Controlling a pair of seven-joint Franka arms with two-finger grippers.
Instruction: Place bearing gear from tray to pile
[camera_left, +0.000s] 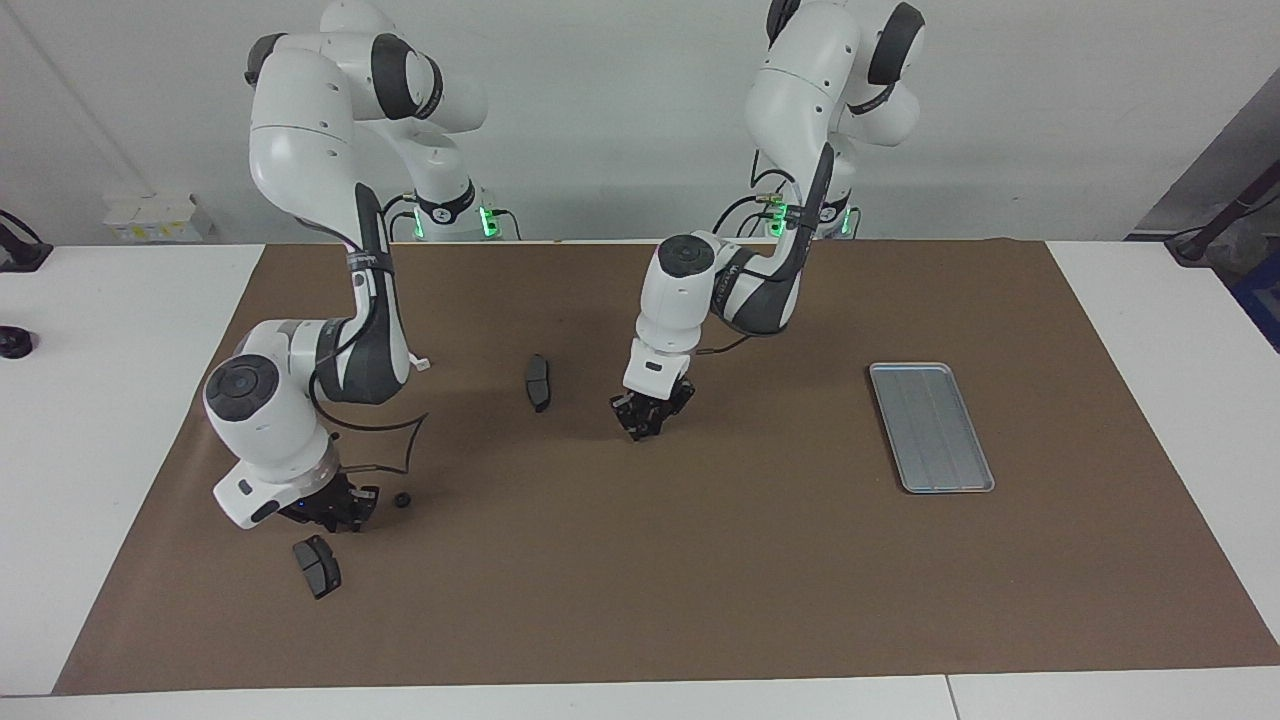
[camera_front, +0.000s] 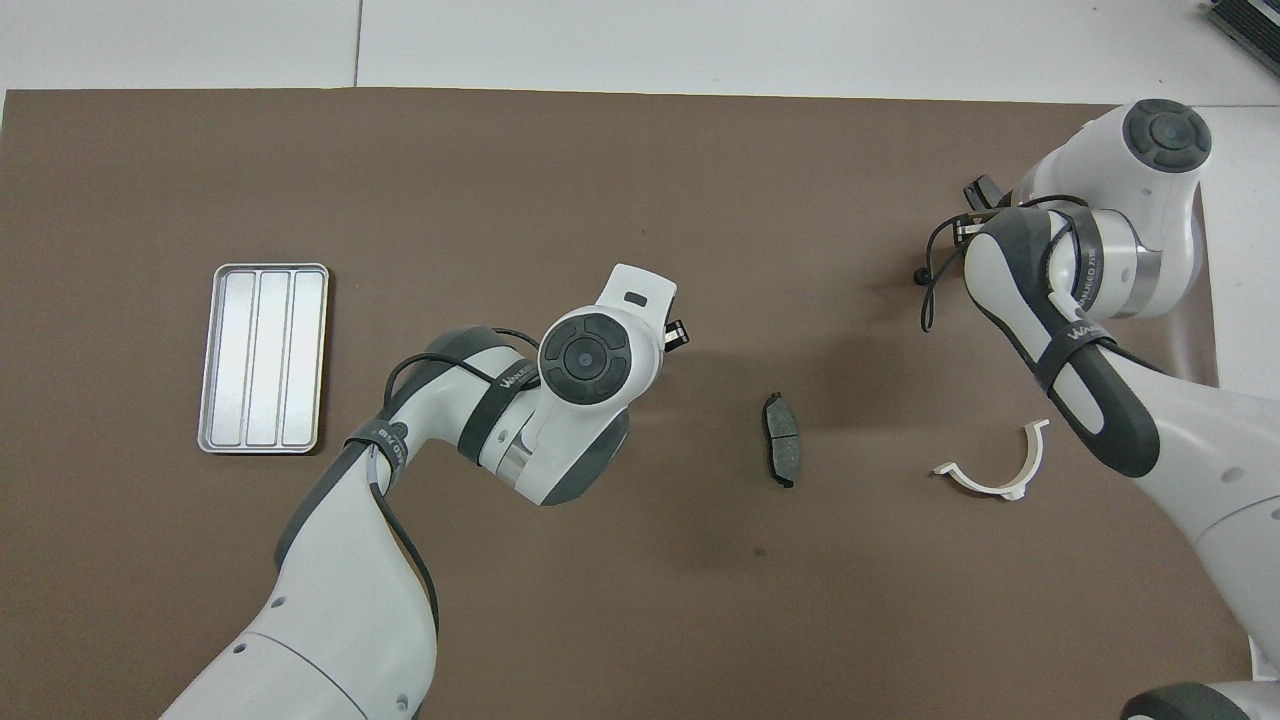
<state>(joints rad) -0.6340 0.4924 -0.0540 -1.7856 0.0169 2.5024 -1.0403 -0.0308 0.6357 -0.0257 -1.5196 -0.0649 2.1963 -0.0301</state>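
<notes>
Left gripper (camera_left: 648, 425) frame centre, low over mat, grip unclear; carried gear could drop short. Right gripper (camera_left: 345, 512) lower left, pressed together, may nudge lone gear (camera_left: 402, 500). Tray (camera_left: 932, 427) bare.

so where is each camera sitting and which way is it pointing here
Facing view: high across the table, looking back at both arms' bases; shows whole arms, left gripper over the mat, right gripper low beside the small black gear.
Overhead view: high above the robots' end, looking steeply down; arms enter from the bottom.
Shared: the tray, the brake pad, half a turn apart.
</notes>
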